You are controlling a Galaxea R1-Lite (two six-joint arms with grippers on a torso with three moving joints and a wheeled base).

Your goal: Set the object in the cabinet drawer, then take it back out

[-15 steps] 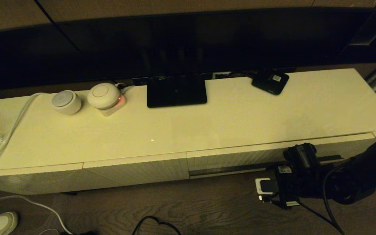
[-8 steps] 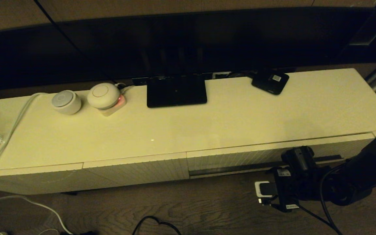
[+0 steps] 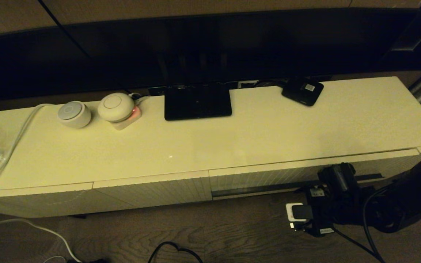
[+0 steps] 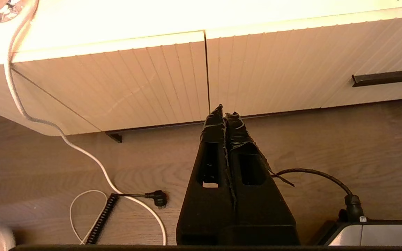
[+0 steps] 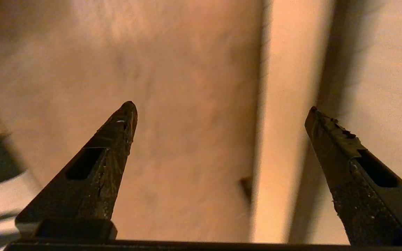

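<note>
The black umbrella is nowhere in view. The cabinet drawer (image 3: 305,173) is closed, its ribbed cream front flush with the panels beside it and its dark handle slot (image 3: 254,190) showing; the left wrist view also has the drawer (image 4: 309,59) and its slot (image 4: 387,77). My right arm's wrist (image 3: 333,197) hangs low in front of the drawer's right half. My right gripper (image 5: 222,104) is open and empty, close to the cream front, with a dark band beside one fingertip (image 5: 318,116). My left gripper (image 4: 223,111) is shut and empty, parked low over the floor, facing the cabinet.
On the cabinet top (image 3: 269,135) lie a flat black stand (image 3: 197,101), a small black box with a white label (image 3: 302,91), two round white devices (image 3: 74,114) (image 3: 116,106) and a white cable (image 3: 9,153). Cables trail on the wooden floor (image 3: 174,252).
My right arm shifted slightly left and lower, then back right, staying in front of the drawer. A shoe at the lower left has left the view. The drawer stays closed.
</note>
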